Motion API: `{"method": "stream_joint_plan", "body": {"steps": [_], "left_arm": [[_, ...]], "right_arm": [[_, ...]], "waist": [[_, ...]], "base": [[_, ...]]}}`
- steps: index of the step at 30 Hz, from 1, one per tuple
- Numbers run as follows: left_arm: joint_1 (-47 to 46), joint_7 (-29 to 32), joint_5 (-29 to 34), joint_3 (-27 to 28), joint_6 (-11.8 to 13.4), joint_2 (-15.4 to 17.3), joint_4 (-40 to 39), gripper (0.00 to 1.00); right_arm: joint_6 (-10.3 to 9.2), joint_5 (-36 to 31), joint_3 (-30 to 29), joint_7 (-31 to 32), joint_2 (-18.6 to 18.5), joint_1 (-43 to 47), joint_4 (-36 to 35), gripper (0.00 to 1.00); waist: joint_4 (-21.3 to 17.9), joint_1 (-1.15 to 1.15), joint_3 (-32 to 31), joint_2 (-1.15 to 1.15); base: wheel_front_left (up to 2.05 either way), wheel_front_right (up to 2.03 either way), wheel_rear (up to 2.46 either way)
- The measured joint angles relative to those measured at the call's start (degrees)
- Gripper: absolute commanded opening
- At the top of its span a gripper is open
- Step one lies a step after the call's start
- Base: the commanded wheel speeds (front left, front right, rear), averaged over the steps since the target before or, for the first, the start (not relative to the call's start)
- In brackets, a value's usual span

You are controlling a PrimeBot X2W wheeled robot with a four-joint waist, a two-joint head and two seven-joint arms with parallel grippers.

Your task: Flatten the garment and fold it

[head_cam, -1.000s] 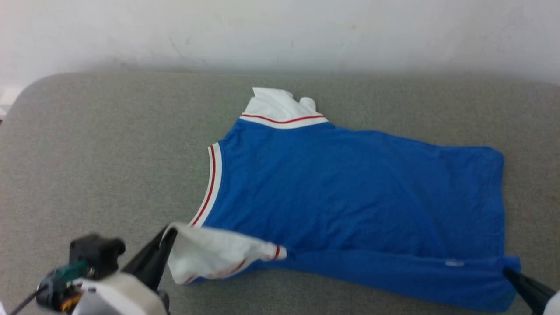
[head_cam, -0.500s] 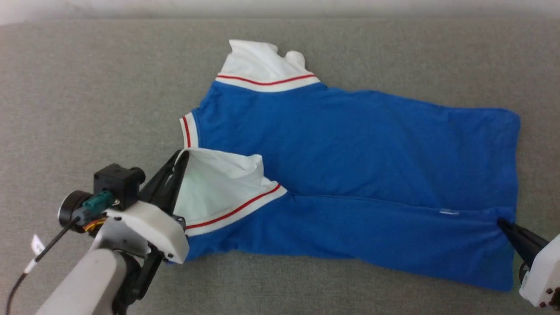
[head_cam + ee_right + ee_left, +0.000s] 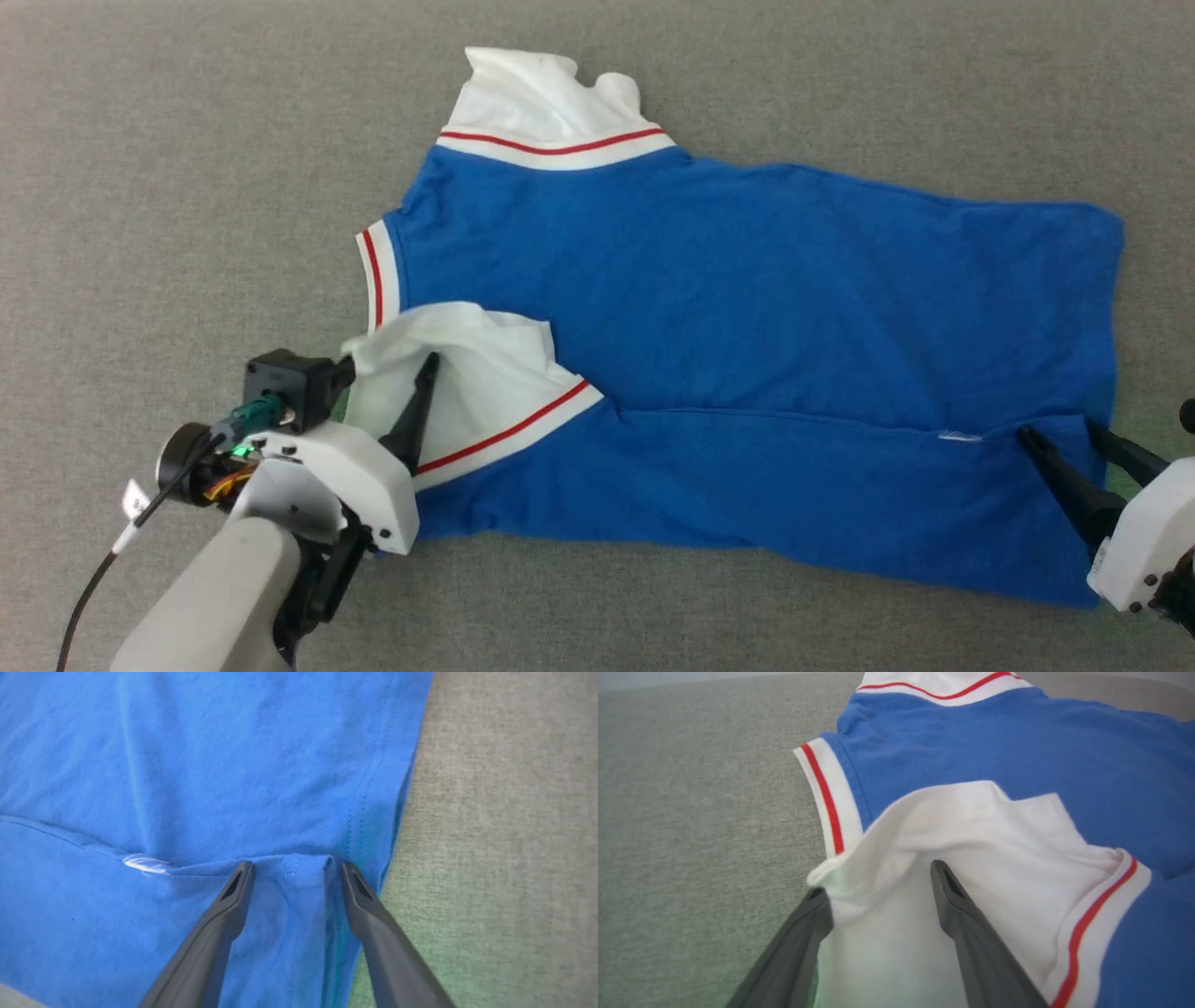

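The sleeve (image 3: 485,373) of the shirt (image 3: 747,280) is straddled by the parted left gripper (image 3: 387,369), lower left. The hem (image 3: 1106,308) is straddled by the parted right gripper (image 3: 1060,431).

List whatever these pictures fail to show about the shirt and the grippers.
- Underside of the garment: head view, pressed against the grey surface.
- Small white mark at the fold's edge: right wrist view, too small to read.
- Blue cloth beneath the folded white sleeve: left wrist view, covered by it.
- Far sleeve: left wrist view, cut by the top edge.
- Body of the right gripper: head view, cut by the right edge.
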Motion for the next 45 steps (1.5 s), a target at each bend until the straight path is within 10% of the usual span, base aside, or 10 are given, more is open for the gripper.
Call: {"method": "stream_joint_plan", "body": {"steps": [9, 23, 30, 45], "left_arm": [[6.7, -8.4, -1.9, 5.6, 5.1, -0.1, -5.3, 1.0], [27.0, -18.1, 5.2, 9.7, 13.6, -5.0, -18.3, 1.0], [29.8, -17.6, 6.2, 11.1, 12.8, -5.4, -17.9, 1.0], [19.8, 5.3, 6.3, 5.3, 7.8, 0.6, -10.3, 1.0]], "right_arm": [[-0.02, -1.7, -5.3, -4.8, 3.0, 3.7, -3.9, 1.0], [-0.08, -18.7, -11.7, -15.8, 19.3, 15.8, -12.8, 1.0], [-0.08, -20.7, -12.2, -16.6, 20.8, 17.3, -12.8, 1.0], [-0.08, -20.8, -10.9, -16.1, 20.2, 16.6, -11.5, 1.0]], "waist": [[0.2, -0.01, -4.7, 0.0], [1.8, -0.02, -13.0, 0.0], [2.6, -0.02, -15.5, 0.0], [1.0, 0.0, -12.1, 0.0]], "base": [[0.0, 0.0, 0.0], [0.0, 0.0, 0.0], [0.0, 0.0, 0.0], [0.0, 0.0, 0.0]]}}
